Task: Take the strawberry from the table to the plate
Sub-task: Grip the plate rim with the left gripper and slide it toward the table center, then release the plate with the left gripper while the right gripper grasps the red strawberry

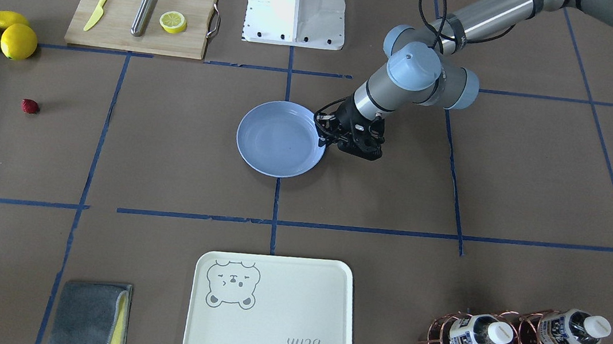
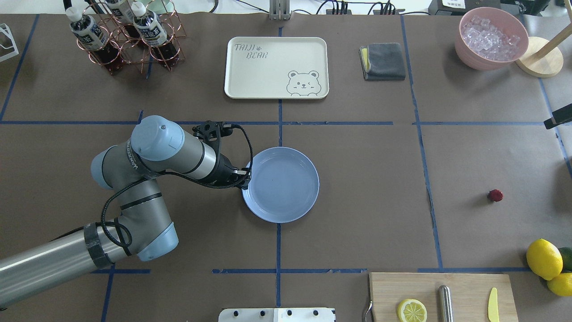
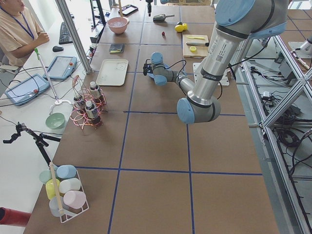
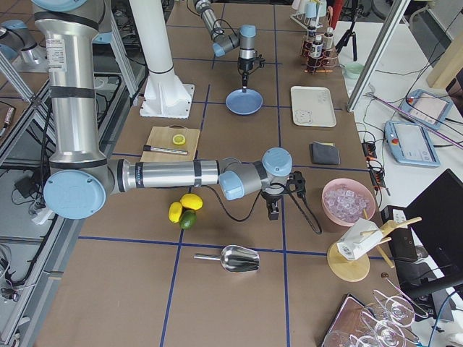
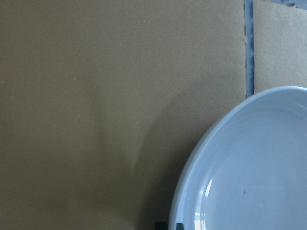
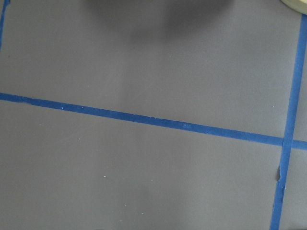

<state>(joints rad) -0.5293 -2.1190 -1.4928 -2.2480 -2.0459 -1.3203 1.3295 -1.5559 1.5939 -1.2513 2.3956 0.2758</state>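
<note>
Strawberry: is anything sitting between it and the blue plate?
Nothing visible does. Only bare table and a blue tape line lie between the strawberry and the plate; the lemons sit off to one side.

One strawberry (image 2: 495,195): tiny, dark red, roundish, lying on the brown paper-covered surface (image 2: 371,214) with its blue tape grid. One plate (image 2: 286,184): round, shallow, glossy light blue, flat at mid-surface. In the overhead view, strawberry at plate's 3 o'clock, well apart.

Bright, even overhead light. Soft faint shadows on counter (image 1: 513,178). Small glare streak on plate (image 5: 206,191). Wrist views slightly soft, exterior views sharp.
</note>
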